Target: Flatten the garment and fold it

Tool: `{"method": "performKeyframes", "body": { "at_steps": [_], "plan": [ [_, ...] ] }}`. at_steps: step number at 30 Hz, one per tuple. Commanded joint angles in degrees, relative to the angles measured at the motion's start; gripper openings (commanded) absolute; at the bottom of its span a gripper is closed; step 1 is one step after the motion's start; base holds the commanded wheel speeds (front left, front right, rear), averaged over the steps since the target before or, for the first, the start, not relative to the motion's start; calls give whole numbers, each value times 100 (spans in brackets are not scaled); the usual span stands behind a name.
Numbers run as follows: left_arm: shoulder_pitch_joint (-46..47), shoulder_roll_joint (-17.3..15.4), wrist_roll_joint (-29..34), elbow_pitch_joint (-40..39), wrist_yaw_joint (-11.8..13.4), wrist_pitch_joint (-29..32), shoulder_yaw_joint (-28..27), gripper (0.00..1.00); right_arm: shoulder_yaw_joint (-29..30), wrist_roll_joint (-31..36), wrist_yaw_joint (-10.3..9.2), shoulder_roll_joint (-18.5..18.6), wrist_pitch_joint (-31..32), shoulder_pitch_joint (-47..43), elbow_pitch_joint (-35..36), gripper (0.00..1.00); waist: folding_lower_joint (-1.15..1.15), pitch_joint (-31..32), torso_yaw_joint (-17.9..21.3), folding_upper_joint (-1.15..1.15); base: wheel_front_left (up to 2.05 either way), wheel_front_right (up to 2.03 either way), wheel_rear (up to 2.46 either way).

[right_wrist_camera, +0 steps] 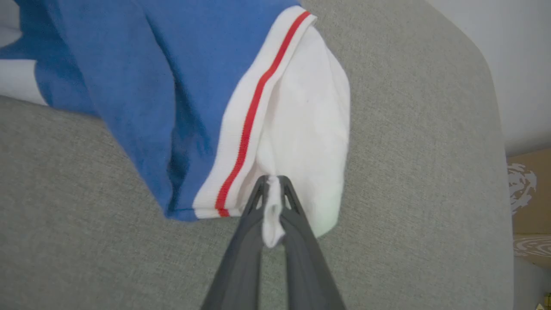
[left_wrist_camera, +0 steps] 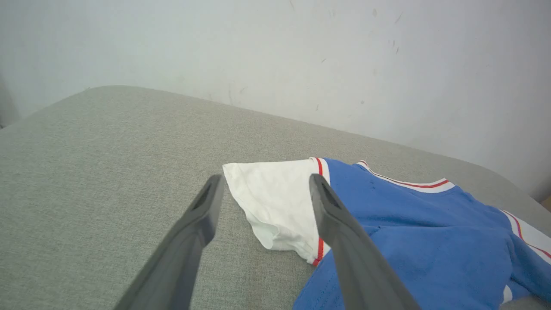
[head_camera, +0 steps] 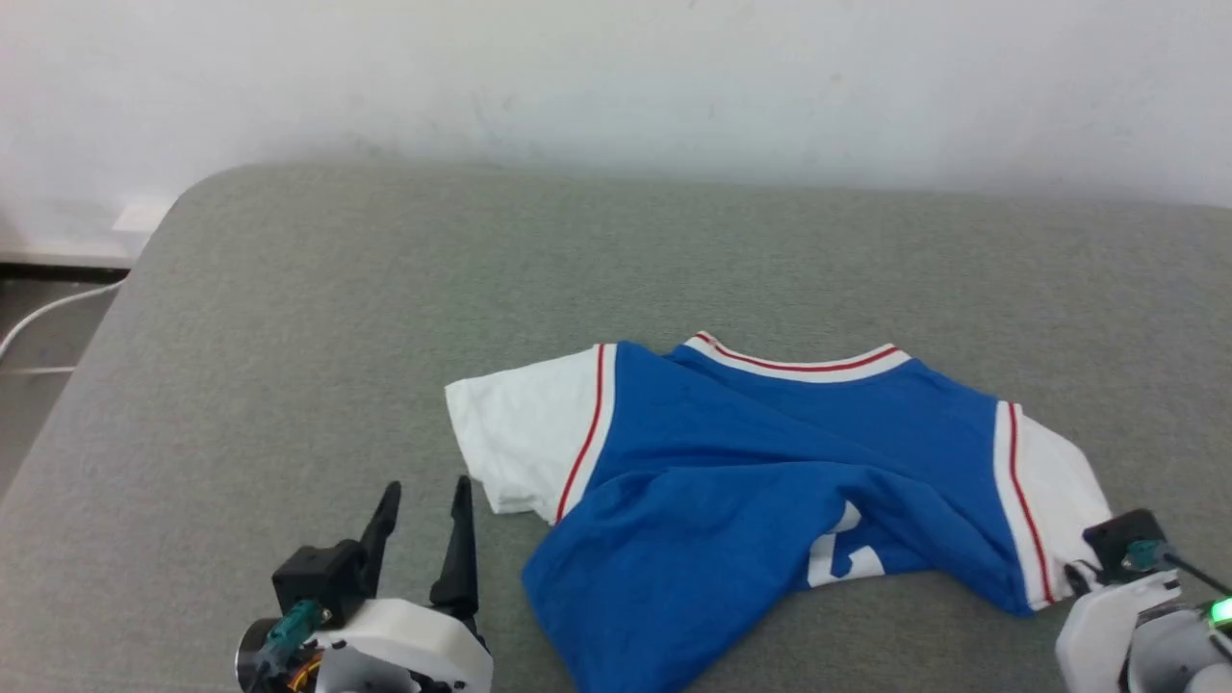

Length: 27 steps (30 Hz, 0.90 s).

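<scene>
The garment is a bright blue jersey with white sleeves and red-striped trim, lying crumpled on the grey surface, part of a white number showing. Its blue body also shows in the left wrist view. My left gripper stands open just left of the white left sleeve, fingers apart above the cloth. My right gripper is shut on a pinch of the white right sleeve; in the head view its body sits at the sleeve's lower edge.
The grey padded surface has rounded corners and meets a white wall at the back. A white cable runs on the floor at far left. Brown cardboard lies beyond the right edge.
</scene>
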<state>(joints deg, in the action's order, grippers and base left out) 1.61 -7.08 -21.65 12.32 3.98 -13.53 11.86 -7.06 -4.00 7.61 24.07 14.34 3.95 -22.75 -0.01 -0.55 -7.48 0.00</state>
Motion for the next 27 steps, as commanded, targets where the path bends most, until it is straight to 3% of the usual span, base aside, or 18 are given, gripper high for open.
{"method": "performKeyframes", "body": {
  "at_steps": [1,6,9,18,24,27],
  "plan": [
    [61,-22,-19,53,-80,63,29,100,10,-4,-12,-84,-81,-62,101,100,1,26,239,0,0,0,0],
    [280,-178,-81,149,-122,413,10,100,228,-203,-12,-410,-321,-126,557,100,1,-84,537,0,0,0,0],
    [572,-457,-22,163,-220,853,54,100,522,-440,-12,-590,-476,-161,989,100,1,-201,709,0,0,0,0],
    [2194,-1711,-46,502,-898,3405,282,100,1378,-552,-12,-1309,-930,-188,2415,100,1,-813,1286,0,0,0,0],
    [2941,-2176,-441,1232,-1089,4983,508,100,1446,-460,-12,-1641,-1066,-114,2759,100,1,-1129,1607,0,0,0,0],
    [3093,-2299,-526,1417,-1109,5297,575,100,1437,-449,-12,-1698,-1109,-88,2772,100,1,-1223,1695,0,0,0,0]
  ]
}}
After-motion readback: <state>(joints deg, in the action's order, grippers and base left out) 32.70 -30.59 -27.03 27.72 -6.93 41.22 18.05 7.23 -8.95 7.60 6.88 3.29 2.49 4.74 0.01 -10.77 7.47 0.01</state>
